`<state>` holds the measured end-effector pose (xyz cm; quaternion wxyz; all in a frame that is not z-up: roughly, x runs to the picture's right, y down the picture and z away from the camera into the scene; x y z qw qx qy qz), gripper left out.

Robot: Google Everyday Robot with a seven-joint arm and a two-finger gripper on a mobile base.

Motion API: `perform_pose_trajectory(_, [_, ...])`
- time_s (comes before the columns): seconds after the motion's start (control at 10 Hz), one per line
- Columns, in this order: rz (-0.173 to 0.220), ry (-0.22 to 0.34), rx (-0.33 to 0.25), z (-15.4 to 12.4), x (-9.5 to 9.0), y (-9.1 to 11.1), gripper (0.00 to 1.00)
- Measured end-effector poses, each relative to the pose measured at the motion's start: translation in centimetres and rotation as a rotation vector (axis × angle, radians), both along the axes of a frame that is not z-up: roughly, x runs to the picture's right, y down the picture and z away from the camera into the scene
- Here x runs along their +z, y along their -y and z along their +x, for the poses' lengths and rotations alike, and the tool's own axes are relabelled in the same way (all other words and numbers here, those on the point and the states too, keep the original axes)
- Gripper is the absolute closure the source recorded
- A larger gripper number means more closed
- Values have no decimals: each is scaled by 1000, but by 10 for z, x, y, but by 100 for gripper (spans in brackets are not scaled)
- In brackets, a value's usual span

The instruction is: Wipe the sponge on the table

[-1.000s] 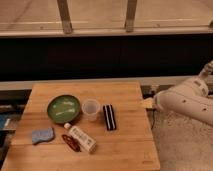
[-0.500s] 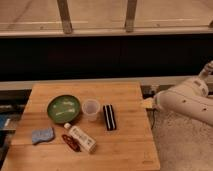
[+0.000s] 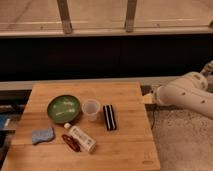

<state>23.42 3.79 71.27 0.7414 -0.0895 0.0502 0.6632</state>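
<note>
The light-blue sponge (image 3: 42, 135) lies flat near the front left corner of the wooden table (image 3: 127, 150). My gripper (image 3: 147, 98) hangs just off the table's right edge, at the end of the white arm (image 3: 187, 95) that reaches in from the right. It is far from the sponge, nothing is in it, and it stands open.
A green bowl (image 3: 63, 108) sits left of centre with a clear plastic cup (image 3: 91, 109) beside it. A black-and-white striped block (image 3: 109, 117) lies right of the cup. A white tube (image 3: 81, 138) and a red item (image 3: 70, 142) lie in front. A dark wall runs behind.
</note>
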Motion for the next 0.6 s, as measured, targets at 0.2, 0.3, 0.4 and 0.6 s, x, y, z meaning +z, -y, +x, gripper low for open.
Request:
perform_pose_trajectory(0.2, [-4, 32, -55, -25, 11, 18, 20])
perform_pose_trajectory(0.3, [0, 72, -118, -58, 16, 31, 20])
perform_pose_trajectory(0.4, [4, 98, -161, -81, 17, 36, 20])
perform_pose_trajectory(0.6, [17, 164, -266, -135, 14, 42, 20])
